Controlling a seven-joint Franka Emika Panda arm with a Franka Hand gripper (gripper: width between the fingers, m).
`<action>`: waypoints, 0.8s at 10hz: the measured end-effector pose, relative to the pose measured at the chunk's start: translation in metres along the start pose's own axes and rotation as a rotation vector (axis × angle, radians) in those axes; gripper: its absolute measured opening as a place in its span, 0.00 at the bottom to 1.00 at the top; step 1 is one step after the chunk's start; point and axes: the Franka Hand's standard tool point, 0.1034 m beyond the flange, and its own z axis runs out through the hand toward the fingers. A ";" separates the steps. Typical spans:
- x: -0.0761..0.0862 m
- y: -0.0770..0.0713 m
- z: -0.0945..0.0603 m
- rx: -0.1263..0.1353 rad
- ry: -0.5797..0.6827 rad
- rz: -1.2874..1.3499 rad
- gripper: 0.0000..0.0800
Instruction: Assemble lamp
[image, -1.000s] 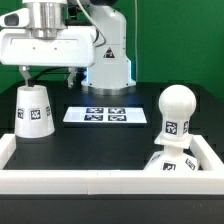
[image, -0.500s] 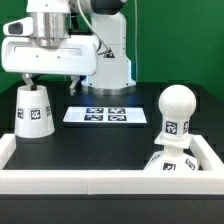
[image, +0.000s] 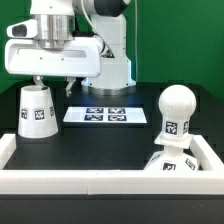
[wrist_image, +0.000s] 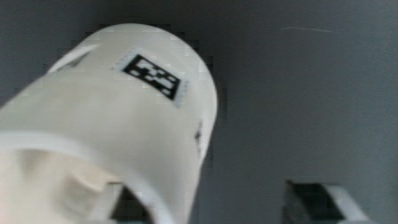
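Note:
The white tapered shade (image: 37, 112) stands wide end down at the exterior view's left, a tag on its side. It fills much of the wrist view (wrist_image: 125, 120). My gripper (image: 53, 86) hangs open just above it. In the wrist view the gripper (wrist_image: 226, 203) has one finger (wrist_image: 135, 201) at the shade's edge and the other (wrist_image: 317, 200) over bare table. It holds nothing. The ball-shaped bulb (image: 176, 108) sits atop the lamp base (image: 168, 162) at the exterior view's right.
The marker board (image: 107, 115) lies flat on the black table behind the middle. A white raised wall (image: 100, 181) borders the table's front and sides. The robot's own base (image: 110, 70) stands at the back.
My gripper has moved toward the exterior view's right and a little lower, over the shade. The shade has shifted slightly right; the other lamp parts have not moved.

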 end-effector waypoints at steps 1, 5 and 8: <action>0.000 0.000 0.000 0.000 0.000 0.000 0.29; 0.001 0.000 -0.001 0.000 0.003 -0.001 0.05; 0.001 -0.006 -0.002 0.008 -0.005 0.005 0.05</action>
